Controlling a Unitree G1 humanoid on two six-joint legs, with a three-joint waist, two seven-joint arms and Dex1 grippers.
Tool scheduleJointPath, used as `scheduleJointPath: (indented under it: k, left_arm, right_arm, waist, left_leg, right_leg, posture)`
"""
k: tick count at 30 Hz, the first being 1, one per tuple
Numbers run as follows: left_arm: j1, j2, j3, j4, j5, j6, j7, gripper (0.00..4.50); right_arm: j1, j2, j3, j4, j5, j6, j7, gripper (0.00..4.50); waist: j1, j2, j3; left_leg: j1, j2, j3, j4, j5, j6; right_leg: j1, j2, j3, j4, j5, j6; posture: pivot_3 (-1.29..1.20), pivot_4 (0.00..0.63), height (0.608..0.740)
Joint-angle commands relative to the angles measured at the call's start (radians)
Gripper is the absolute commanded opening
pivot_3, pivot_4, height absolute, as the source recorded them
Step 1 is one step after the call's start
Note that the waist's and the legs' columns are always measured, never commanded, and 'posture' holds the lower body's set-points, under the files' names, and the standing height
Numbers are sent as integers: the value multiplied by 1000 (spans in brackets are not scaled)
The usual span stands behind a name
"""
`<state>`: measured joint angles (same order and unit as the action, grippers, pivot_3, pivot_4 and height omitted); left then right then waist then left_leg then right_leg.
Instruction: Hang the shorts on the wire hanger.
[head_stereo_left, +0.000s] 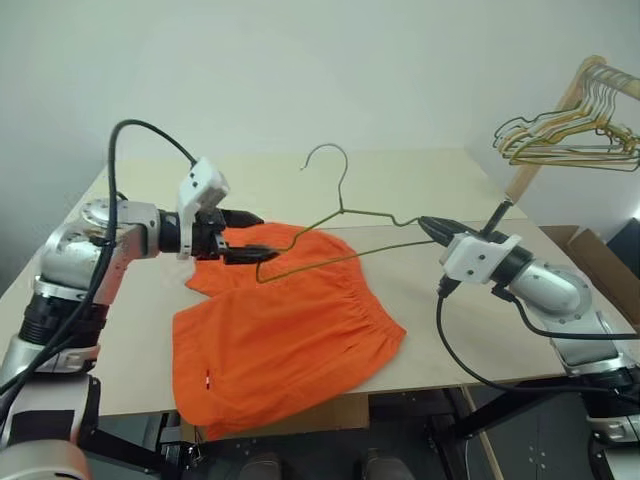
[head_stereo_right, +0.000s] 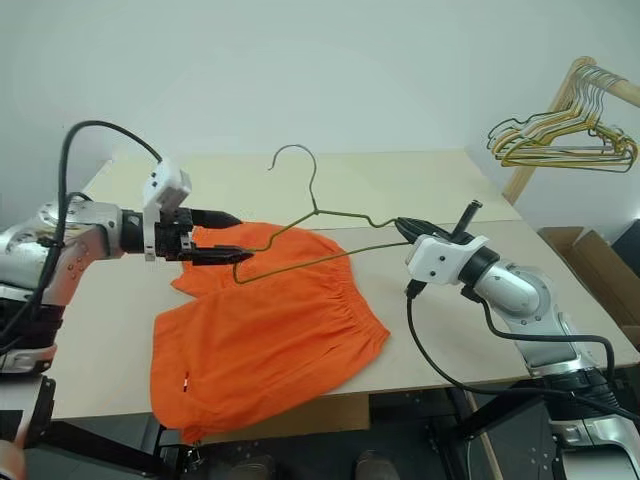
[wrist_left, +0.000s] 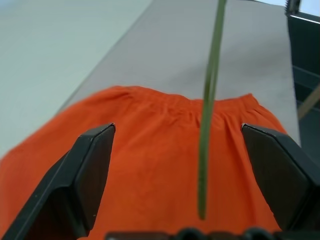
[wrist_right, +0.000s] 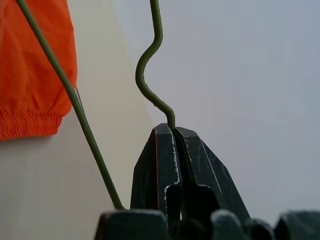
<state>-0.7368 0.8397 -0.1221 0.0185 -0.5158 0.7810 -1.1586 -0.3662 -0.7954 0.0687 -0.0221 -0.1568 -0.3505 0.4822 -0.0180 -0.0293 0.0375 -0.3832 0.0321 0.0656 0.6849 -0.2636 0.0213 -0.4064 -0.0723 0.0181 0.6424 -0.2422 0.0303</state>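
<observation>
**Left eye view: hanger being held up over the shorts for a handover**

The wire hanger (head_stereo_left: 345, 232) is being held in the air above the table (head_stereo_left: 430, 180), a thin triangle of dull grey-olive wire with a curved hook rising at the top. One end is being pinched by the right gripper (head_stereo_left: 432, 228), whose fingers are pressed together on the kinked shoulder of the wire, as is plain in the right wrist view. The far end is being presented to the left gripper (head_stereo_left: 248, 236), whose fingers are spread wide, with the wire tip hanging between them and not yet touched.

The shorts (head_stereo_left: 285, 335) are lying flat on the table beneath the hanger, nearer the front edge, untouched by either gripper. They are bright orange, light and soft, gathered into fine puckers along the elastic waistband, with a tiny white-and-red tag (head_stereo_left: 208, 378) near one leg hem.

The step in hand is judged to be the steadying of the hanger between both arms, before any threading. Next, a close of the left fingers on the slim wire is being called for; it is narrow and springy, so it could easily be missed.

A bunch of gold and dark hangers (head_stereo_left: 570, 135) is hanging on a wooden rack at the right.
</observation>
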Motion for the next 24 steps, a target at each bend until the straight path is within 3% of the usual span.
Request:
scheduleJointPath:
  k: [1,12,13,19,24]
  left_arm:
    - [-13,6,-25,-10,11,-16,-64,4333]
    - [24,-35,-79,24,109,-78,-66,4333]
    - [29,-42,-73,26,107,-79,-63,4184]
    - [44,-50,-65,27,115,-103,-83,2584]
    - [46,-51,-56,30,116,-108,-87,852]
  right_arm:
    - [-31,3,-37,-38,8,-19,7,3]
    - [-43,20,-59,-103,37,29,38,3]
    - [-43,21,-62,-107,40,33,41,0]
    - [-54,26,-74,-126,59,60,55,0]
    - [-52,26,-82,-125,59,61,70,0]
  waist:
    - [0,0,0]
    - [-1,0,0]
    - [-1,0,0]
    - [-1,0,0]
    - [-1,0,0]
  left_leg:
    - [0,0,0,0,0,0]
    - [0,0,0,0,0,0]
    - [0,0,0,0,0,0]
    - [0,0,-1,0,0,0]
    - [0,0,-1,0,0,0]
  right_leg:
    - [0,0,0,0,0,0]
    - [0,0,0,0,0,0]
    - [0,0,0,0,0,0]
    - [0,0,0,1,0,0]
    - [0,0,0,1,0,0]
  posture:
    - [-10,0,740]
    - [-17,0,740]
    - [-17,0,740]
    - [-19,0,740]
    - [-15,0,740]
